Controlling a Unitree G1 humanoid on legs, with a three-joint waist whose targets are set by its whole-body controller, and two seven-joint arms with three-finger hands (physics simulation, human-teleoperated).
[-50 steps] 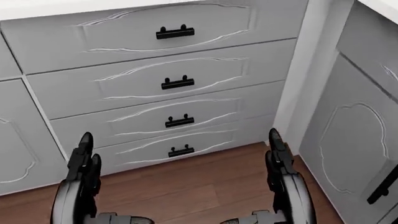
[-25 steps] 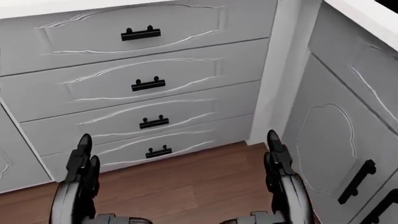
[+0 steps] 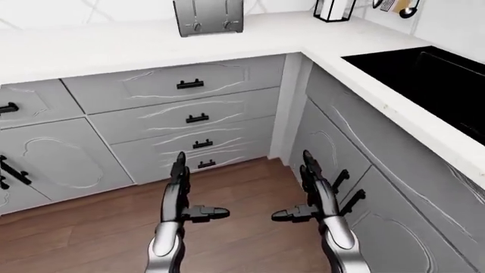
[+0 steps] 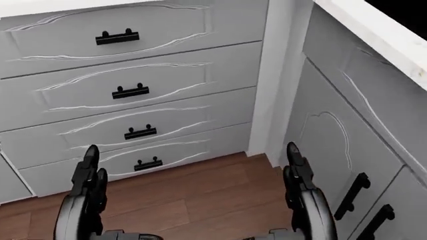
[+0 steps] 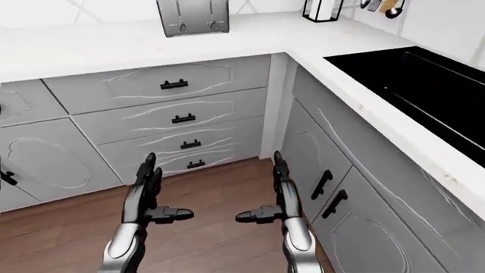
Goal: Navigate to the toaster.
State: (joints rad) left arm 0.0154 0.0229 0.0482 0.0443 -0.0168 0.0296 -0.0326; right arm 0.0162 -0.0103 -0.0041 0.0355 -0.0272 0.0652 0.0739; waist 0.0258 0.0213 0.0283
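**Toaster up and to the left, at the far edge of the worktop**

The toaster [image 3: 208,16] stands on the white worktop [image 3: 91,48] at the top of the left-eye view, cropped by the frame's upper edge, its two knobs facing the robot. It sits above the stack of drawers [image 3: 186,116], a little left of the inside corner where the worktop turns toward the black sink [image 3: 428,79] on the right.

Both hands hang low over the wood floor [image 3: 98,227], empty. The left hand [image 3: 184,193] and right hand [image 3: 312,190] each have fingers straight and spread, thumbs pointing inward toward one another, gripping nothing. The head view looks down and shows mostly drawers, cabinets, floor and the two hands; the toaster is out of it.

The relation that counts: the toaster lies ahead of the robot and slightly to the left of the midline between the hands, so it is nearer the left hand's side. The corner cabinet [image 3: 334,148] is close beside the right hand. Judging from this, the approach wants a small turn or sidestep leftward, away from the corner, then a short advance to square up with the drawers.
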